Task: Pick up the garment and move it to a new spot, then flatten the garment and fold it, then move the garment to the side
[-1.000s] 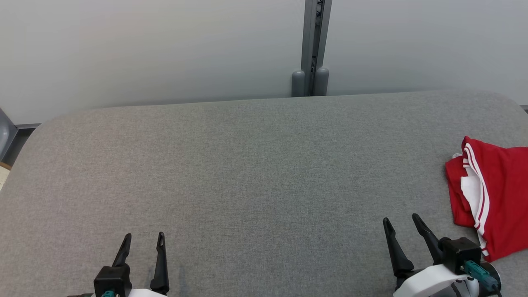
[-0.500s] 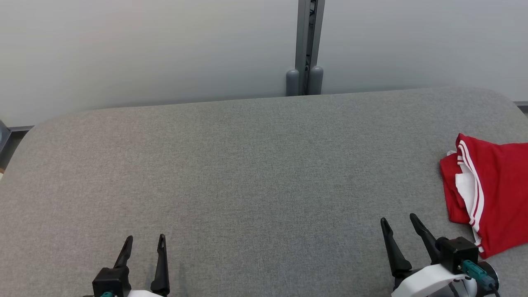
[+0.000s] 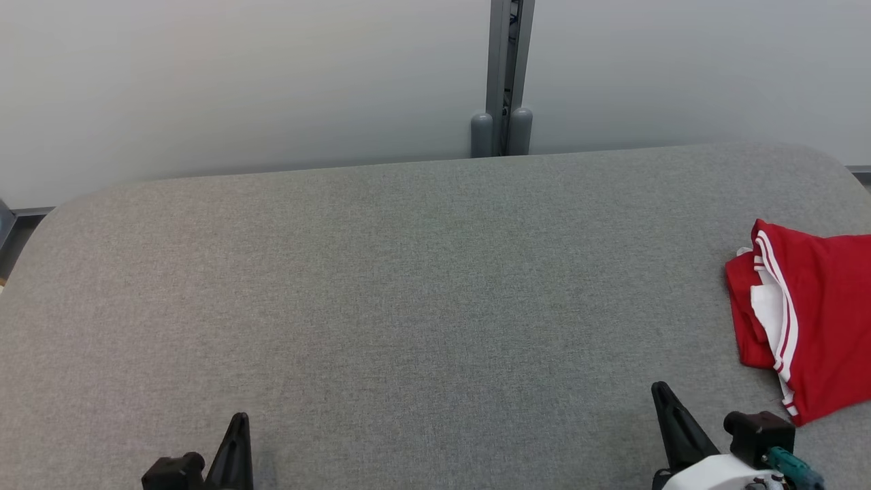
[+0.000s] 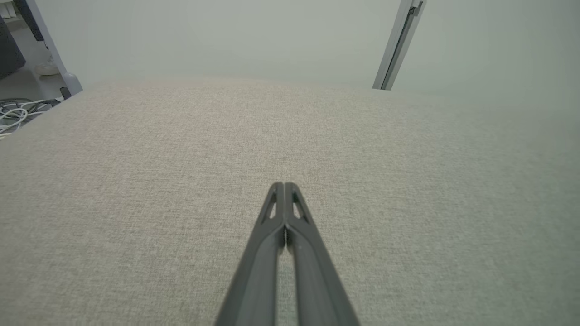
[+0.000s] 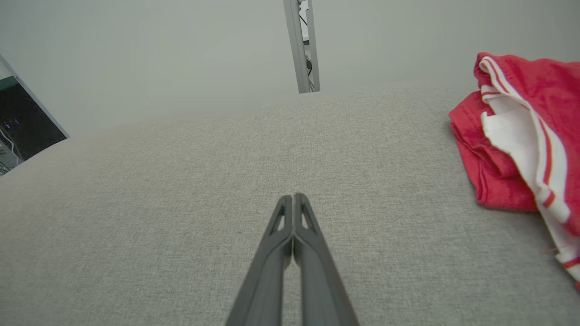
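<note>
Garment (image 3: pixel 820 320) at table's (image 3: pixel 408 306) right edge, right of pressed-together right gripper (image 5: pixel 293 199), visible long side front-to-back; left gripper (image 4: pixel 284 186) likewise closed

Left gripper (image 3: pixel 239 418): two long matte-blk fingers tapering to a point, w/ a blk boxy mount (image 3: pixel 170 469) at the base. Right gripper (image 3: pixel 659 389): same blk fingers, on a rounded white wrist shell (image 3: pixel 714 474); blk block (image 3: pixel 759 429) beside it w/ a teal connector (image 3: pixel 789 464). In wrist views the fingers (image 4: pixel 260 267) read dk grey, each w/ a narrow slot cut-out nr the tip.
</note>
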`<state>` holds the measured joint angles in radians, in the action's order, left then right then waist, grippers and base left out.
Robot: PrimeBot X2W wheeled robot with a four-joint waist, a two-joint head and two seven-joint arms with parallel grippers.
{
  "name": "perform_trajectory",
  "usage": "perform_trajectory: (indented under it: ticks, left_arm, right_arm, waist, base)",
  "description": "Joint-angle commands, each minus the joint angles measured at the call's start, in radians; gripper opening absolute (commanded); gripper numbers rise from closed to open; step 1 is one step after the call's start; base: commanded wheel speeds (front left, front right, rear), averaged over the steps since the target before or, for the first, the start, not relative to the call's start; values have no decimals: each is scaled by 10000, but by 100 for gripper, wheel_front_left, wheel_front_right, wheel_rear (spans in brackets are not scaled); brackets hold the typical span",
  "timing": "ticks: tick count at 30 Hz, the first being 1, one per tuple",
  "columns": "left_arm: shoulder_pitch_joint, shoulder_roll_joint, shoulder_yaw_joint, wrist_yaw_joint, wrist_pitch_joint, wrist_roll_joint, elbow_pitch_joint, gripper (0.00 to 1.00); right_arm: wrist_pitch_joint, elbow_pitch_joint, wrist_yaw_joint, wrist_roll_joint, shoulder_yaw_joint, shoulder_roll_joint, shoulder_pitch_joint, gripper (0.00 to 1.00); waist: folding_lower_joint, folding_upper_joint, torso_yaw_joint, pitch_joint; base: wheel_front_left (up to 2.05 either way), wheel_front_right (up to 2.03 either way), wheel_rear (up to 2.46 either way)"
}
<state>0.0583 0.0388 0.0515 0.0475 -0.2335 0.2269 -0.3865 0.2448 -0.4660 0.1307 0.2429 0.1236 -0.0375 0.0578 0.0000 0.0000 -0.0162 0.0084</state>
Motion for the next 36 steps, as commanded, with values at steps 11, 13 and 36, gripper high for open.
perform_trajectory:
  ticks: [11, 13, 36]
  left_arm:
    - [-454, 57, -287, -341, 538, 2429, 425, 0]
    - [-490, 59, -325, -388, 622, 2773, 463, 0]
    - [-876, 84, -721, -811, 1467, 6071, 770, 0]
  right_arm:
    - [-630, 547, 0, 2390, -454, -62, 271, 0]
    - [-720, 600, 0, 2728, -511, -65, 280, 0]
    - [-1578, 1099, 0, 5993, -1074, -95, 375, 0]
  waist:
    - [0, 0, 18, -5]
    - [0, 0, 21, -6]
    - [0, 0, 50, -16]
  base:
    - [0, 0, 0]
    - [0, 0, 0]
    - [0, 0, 0]
